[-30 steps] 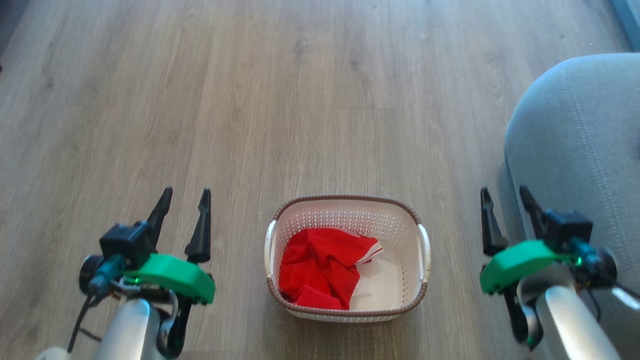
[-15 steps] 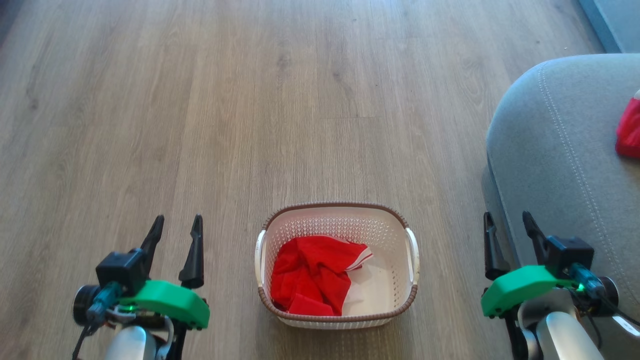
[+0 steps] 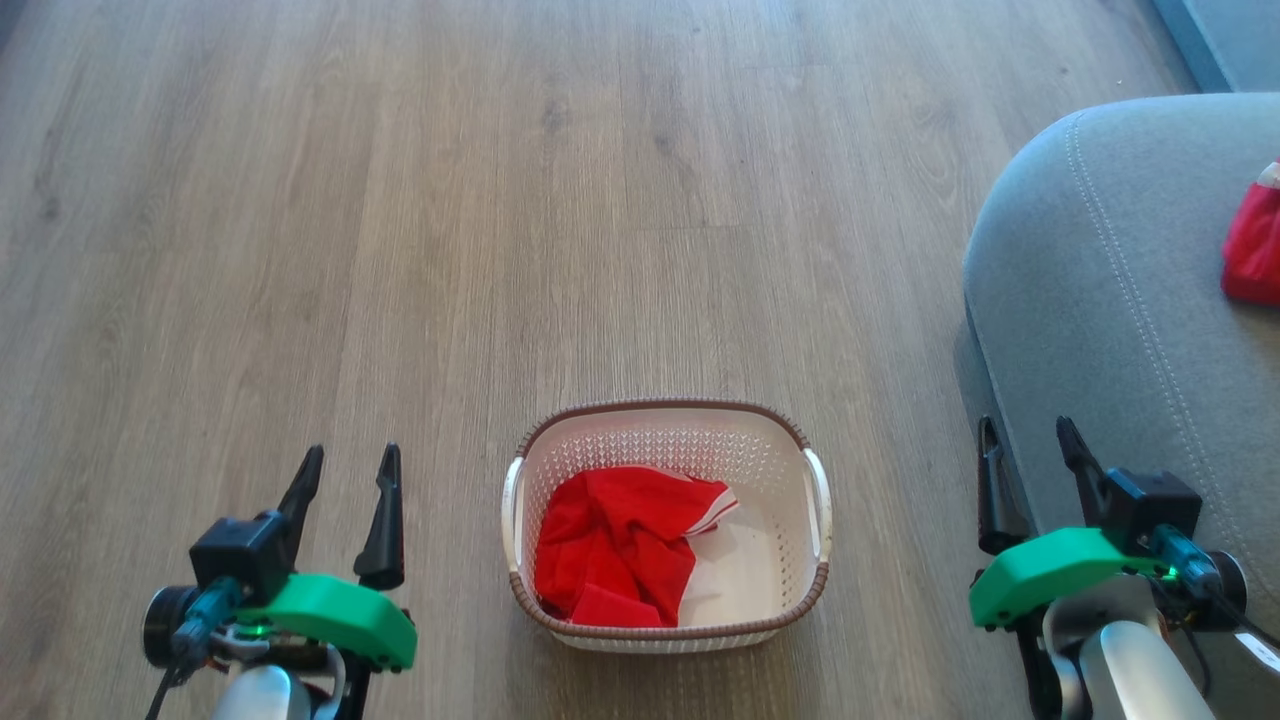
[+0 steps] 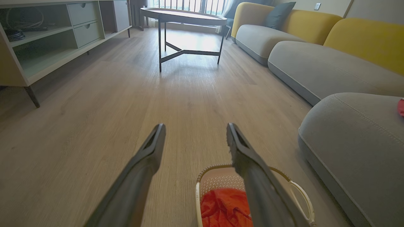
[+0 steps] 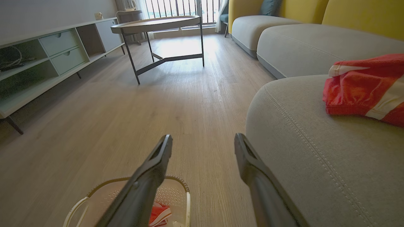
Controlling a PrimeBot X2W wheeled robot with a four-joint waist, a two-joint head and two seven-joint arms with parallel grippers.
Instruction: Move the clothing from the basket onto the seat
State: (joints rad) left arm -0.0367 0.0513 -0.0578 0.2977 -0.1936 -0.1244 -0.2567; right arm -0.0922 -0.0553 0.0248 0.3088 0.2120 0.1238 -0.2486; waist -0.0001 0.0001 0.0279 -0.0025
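The cream basket (image 3: 815, 560) with a brown rim stands on the wood floor, centre bottom of the head view. Red clothing (image 3: 612, 552) with white trim fills its left half. Another red garment (image 3: 1255, 245) lies on the grey seat (image 3: 1110, 290) at the right; the right wrist view shows that garment (image 5: 363, 88) on the seat (image 5: 315, 151). My left gripper (image 3: 345, 465) hovers open left of the basket. My right gripper (image 3: 1028, 435) is open between the basket and the seat's edge. Both hold nothing. The basket (image 4: 300, 189) and clothing (image 4: 224, 208) also appear low in the left wrist view.
A round metal-legged table (image 4: 186, 19) stands farther off on the floor. A low shelf unit with drawers (image 4: 47, 37) runs along the left. Grey and yellow sofa sections (image 4: 315, 50) continue beyond the seat. Open wood floor (image 3: 500, 200) lies ahead of the basket.
The head camera has shifted, bringing more of the seat and the red garment on it into view. Both grippers stay open and empty beside the basket.
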